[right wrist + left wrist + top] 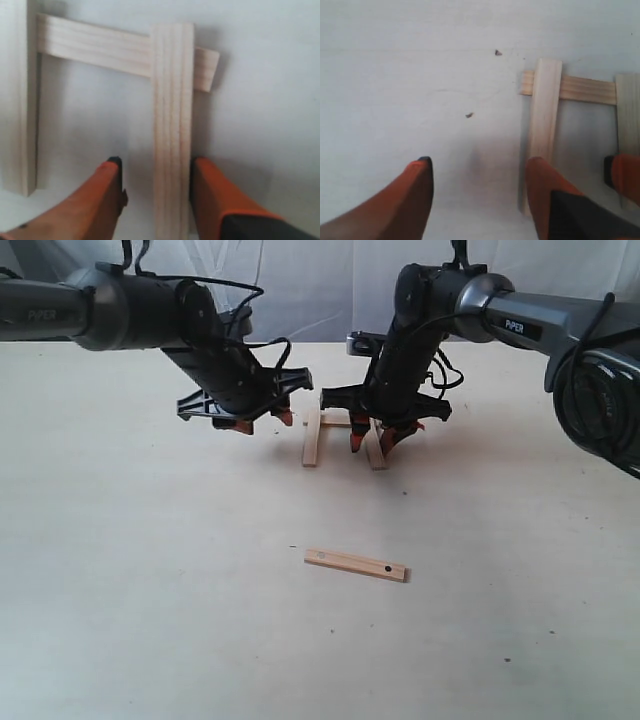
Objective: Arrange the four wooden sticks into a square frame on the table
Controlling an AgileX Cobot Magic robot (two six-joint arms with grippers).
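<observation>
Straddled right stick (172,110) with right gripper (156,167) fingers apart, unclamped; spread left gripper (479,165) wide, empty, beside left stick (543,125).

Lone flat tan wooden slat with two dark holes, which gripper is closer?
Right. The right gripper hangs almost straight behind the slat; the left gripper is behind but well off to the side.

Both point downward: left claw (479,167) spread wide, right claw (156,165) parted more narrowly.

Wooden sticks (172,100) are light tan with straight grain; the table (395,75) is pale cream, dark-specked.
</observation>
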